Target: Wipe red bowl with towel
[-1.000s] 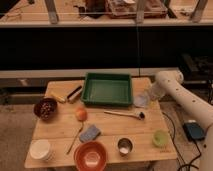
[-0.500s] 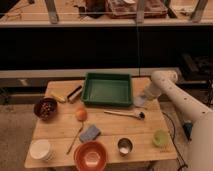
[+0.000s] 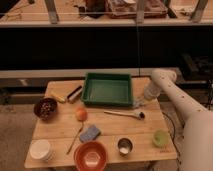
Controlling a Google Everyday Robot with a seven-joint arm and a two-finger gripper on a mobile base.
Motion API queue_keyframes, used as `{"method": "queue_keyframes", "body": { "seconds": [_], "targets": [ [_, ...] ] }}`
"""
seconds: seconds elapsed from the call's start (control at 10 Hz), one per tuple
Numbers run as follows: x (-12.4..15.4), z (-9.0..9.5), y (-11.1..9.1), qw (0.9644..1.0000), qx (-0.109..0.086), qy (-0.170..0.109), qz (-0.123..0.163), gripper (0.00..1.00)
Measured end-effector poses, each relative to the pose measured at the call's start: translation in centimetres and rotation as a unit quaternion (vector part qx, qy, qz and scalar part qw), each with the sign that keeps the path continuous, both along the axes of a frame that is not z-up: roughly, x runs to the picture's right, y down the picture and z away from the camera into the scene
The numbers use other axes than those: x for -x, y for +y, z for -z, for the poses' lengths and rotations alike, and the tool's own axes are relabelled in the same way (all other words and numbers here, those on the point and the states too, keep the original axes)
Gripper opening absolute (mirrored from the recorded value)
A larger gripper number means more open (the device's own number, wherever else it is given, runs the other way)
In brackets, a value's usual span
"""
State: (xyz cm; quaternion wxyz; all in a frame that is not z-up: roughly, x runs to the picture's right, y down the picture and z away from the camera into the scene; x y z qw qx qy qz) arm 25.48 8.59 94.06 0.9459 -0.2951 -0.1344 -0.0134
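Your red bowl (image 3: 91, 156) sits upright at the near edge of the table (image 3: 55, 126), wide and orange-red with a paler centre. Your towel (image 3: 135, 104), a small pale grey-blue crumple, lies well apart from it, toward the table's right edge as seen. The gripper (image 3: 139, 102) is down on the towel, closed, apparently pinching the cloth.

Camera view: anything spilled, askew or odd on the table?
Nothing stands out; nothing looks spilled or tipped. The end effector is shut, down at the towel by the right edge of the green tray, well away from the red bowl.
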Motion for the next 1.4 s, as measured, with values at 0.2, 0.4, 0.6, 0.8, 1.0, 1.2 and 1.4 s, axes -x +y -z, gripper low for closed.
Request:
{"method": "queue_keyframes", "body": {
  "seconds": [0.2,0.4,0.6,0.8,1.0,1.2,1.4],
  "targets": [
    [-0.1,1.3,0.1,1.0000,0.005,0.000,-0.007,0.00],
    [-0.4,4.1,-1.1,0.9997,-0.018,0.012,-0.014,0.00],
    [-0.2,8.1,-2.3,0.9985,-0.049,0.015,-0.020,0.00],
    [1.9,13.1,-1.4,0.9971,-0.071,-0.023,-0.017,0.00],
    [3.5,16.5,0.5,0.9951,-0.087,-0.046,-0.010,0.00],
    [4.4,17.8,1.3,0.9942,-0.092,-0.056,-0.005,0.00],
    [4.5,17.9,1.3,0.9940,-0.093,-0.057,-0.005,0.00]
  ]
}}
